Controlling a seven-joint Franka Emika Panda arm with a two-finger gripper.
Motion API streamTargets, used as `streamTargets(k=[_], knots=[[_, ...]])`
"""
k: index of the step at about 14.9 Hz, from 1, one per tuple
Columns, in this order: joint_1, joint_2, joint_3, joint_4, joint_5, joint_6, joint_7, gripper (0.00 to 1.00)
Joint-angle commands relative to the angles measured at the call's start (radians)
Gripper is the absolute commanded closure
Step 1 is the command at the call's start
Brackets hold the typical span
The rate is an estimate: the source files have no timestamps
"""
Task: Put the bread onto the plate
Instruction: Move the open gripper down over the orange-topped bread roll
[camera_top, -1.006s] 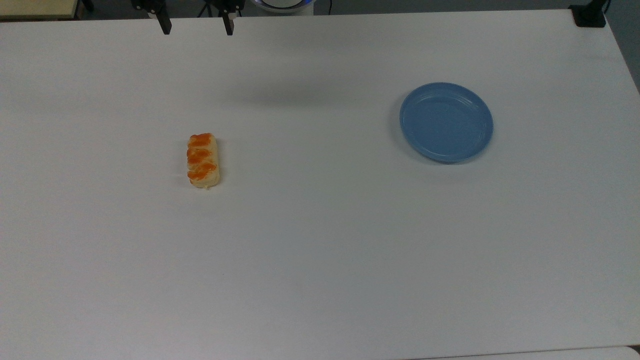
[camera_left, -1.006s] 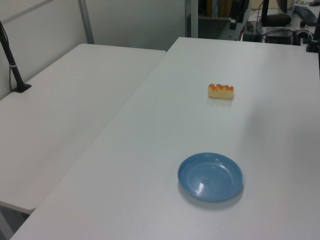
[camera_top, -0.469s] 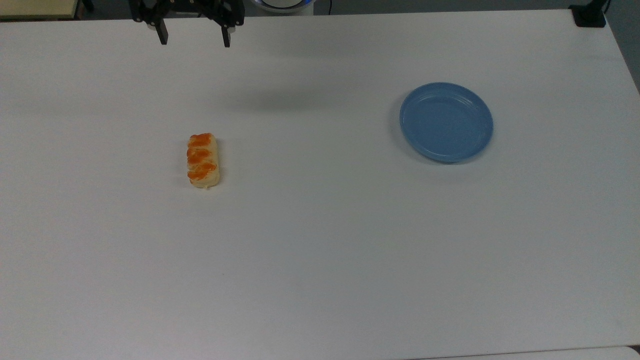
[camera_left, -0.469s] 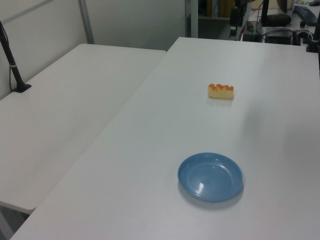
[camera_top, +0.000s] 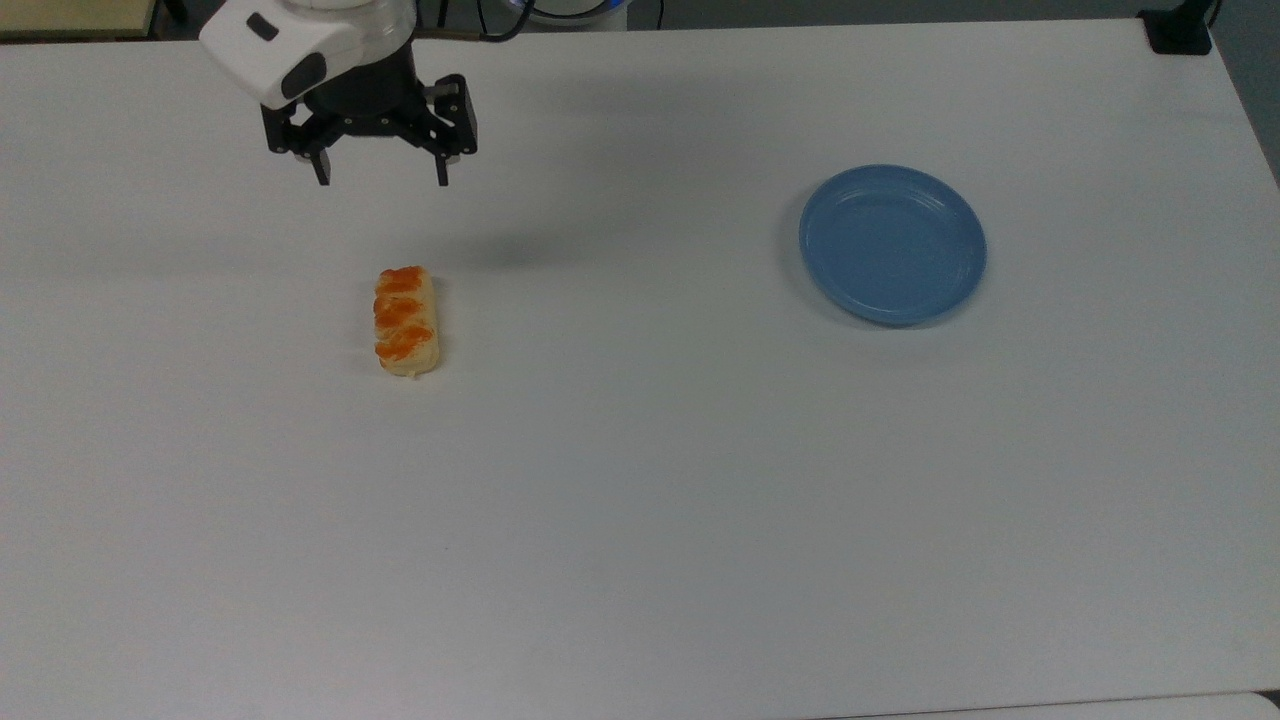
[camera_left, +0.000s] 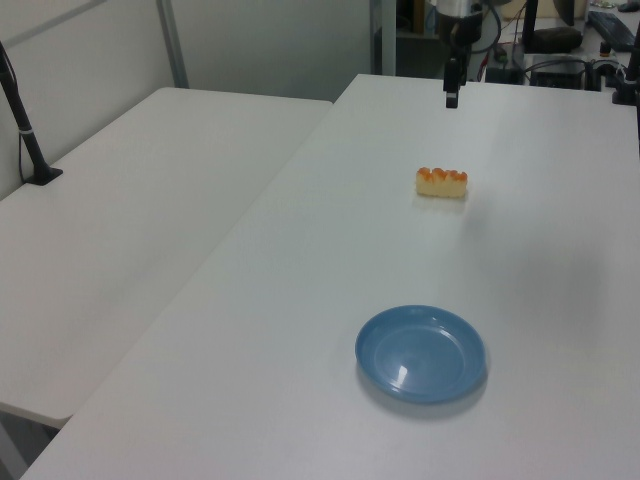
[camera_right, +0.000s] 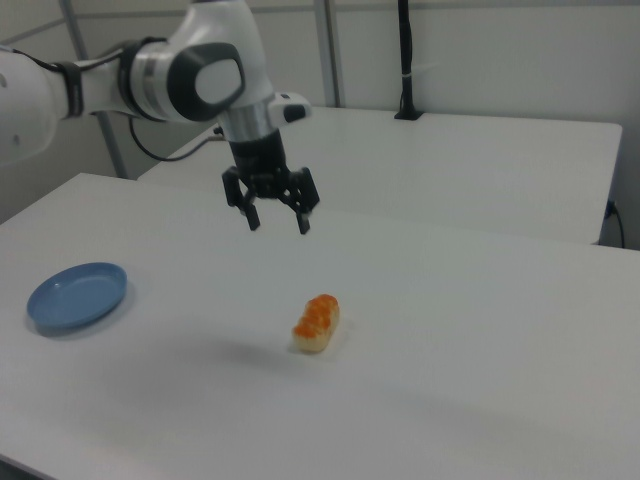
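The bread (camera_top: 405, 320) lies flat on the white table (camera_top: 640, 500) at the top view's left of centre, a pale roll with orange patches, also seen as the bread (camera_left: 441, 181) and the bread (camera_right: 317, 322). The blue plate (camera_top: 892, 244) sits with nothing on it far to the top view's right; it is the plate (camera_left: 421, 353) and the plate (camera_right: 78, 295) too. My gripper (camera_top: 381, 178) hangs open in the air above the table, beyond the bread's far end, with nothing between its fingers. The same gripper (camera_right: 277, 223) hovers well above the roll, and the gripper (camera_left: 452, 96) shows in the left view.
A second white table (camera_left: 130, 230) adjoins in the left view's left, with a black pole (camera_left: 25, 130) clamped on it. A black clamp (camera_top: 1180, 30) sits at the top view's far right table corner. Open table lies between bread and plate.
The gripper has moved in from the table's far edge toward the bread and come lower, its white wrist now in view. Bread and plate have not moved.
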Motion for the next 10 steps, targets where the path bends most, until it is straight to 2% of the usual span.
streamTargets(k=[1,6,10], knots=[[-0.038,0.005,-0.004,-0.053,-0.003,0.056,-0.039,0.0],[-0.041,0.027,-0.004,-0.27,0.006,0.399,-0.025,0.0],[-0.049,0.099,-0.003,-0.298,0.012,0.48,-0.024,0.0]])
